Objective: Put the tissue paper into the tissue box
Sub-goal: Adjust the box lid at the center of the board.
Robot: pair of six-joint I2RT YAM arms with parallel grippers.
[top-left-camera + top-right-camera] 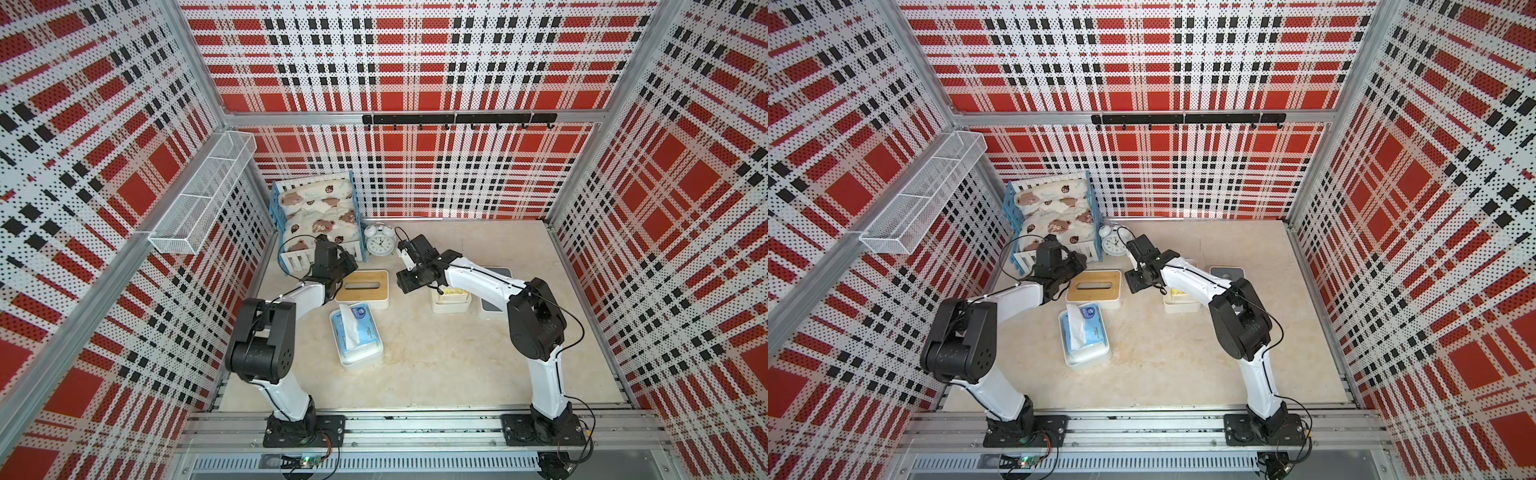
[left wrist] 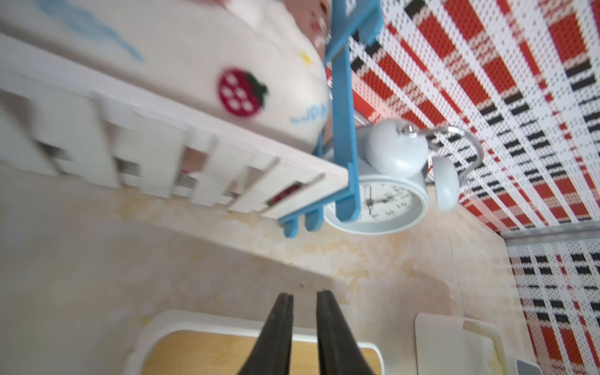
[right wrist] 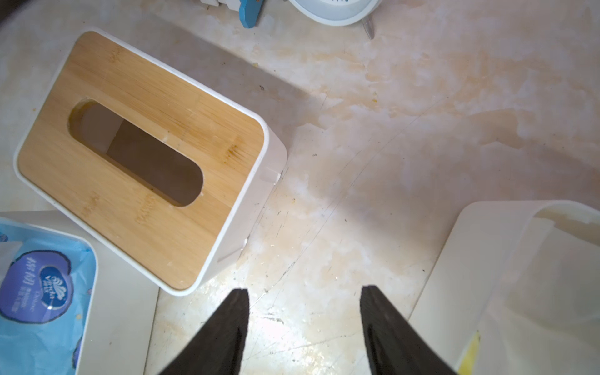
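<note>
The pack (image 1: 366,328) is lying flat in a white tray (image 1: 361,360): a soft blue wrapper, with a white sheet sticking up through its top. In a top view it is sitting at 6 o'clock from the box (image 1: 361,294), just beside it, its long side pointing roughly to 12 o'clock. The box is standing upright, white with a bamboo lid on top. In the right wrist view, the lid's oval slot is showing a pale inner wall and shadow.
</note>
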